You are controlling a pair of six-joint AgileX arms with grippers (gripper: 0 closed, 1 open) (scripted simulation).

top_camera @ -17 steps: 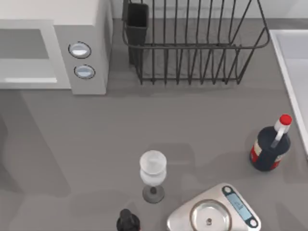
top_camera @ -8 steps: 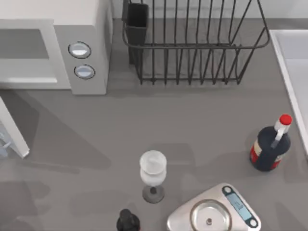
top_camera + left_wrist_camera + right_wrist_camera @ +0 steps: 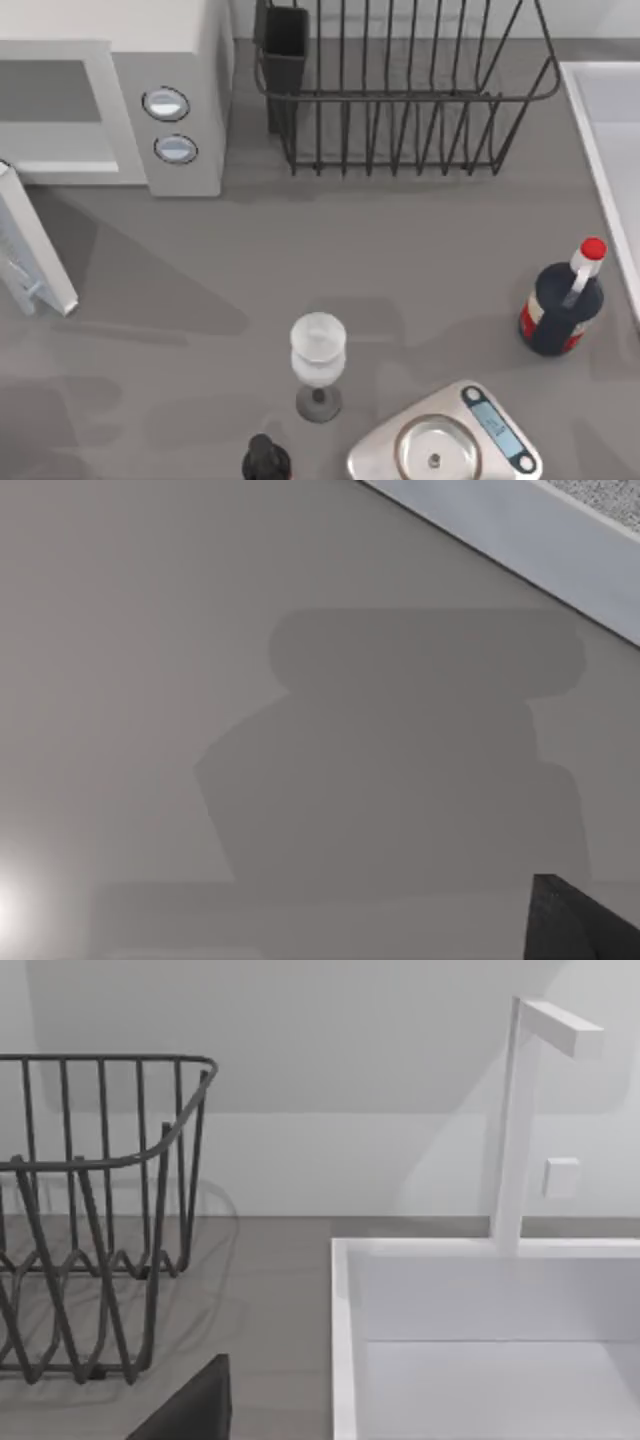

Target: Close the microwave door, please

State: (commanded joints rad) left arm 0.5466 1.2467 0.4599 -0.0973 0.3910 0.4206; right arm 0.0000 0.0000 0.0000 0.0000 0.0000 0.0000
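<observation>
Microwave (image 3: 150, 90): white box at the table's far left, cavity open, grey control panel with two round knobs (image 3: 166, 103) on its right side.

Microwave door (image 3: 35, 245): white-framed panel standing ajar at the left edge, angled out from the cavity's front toward the near side (its white frame and speckled window corner (image 3: 540, 525) also cross the left wrist view, above a broad shadow on the table).

Table (image 3: 400, 250): grey surface.

Dish rack (image 3: 400, 90): black wire, far centre, just right of the microwave; also in the right wrist view (image 3: 90, 1210).

Sink (image 3: 480, 1340): white basin with a tap, right edge.

Wine glass (image 3: 318, 362): upright, near centre.

Dark bottle (image 3: 562, 300): red cap, near right.

Kitchen scale (image 3: 445, 440): steel, near edge.

Black bottle top (image 3: 266, 460): near edge, left of the scale.

Jaws, left and right: state cannot be told.
</observation>
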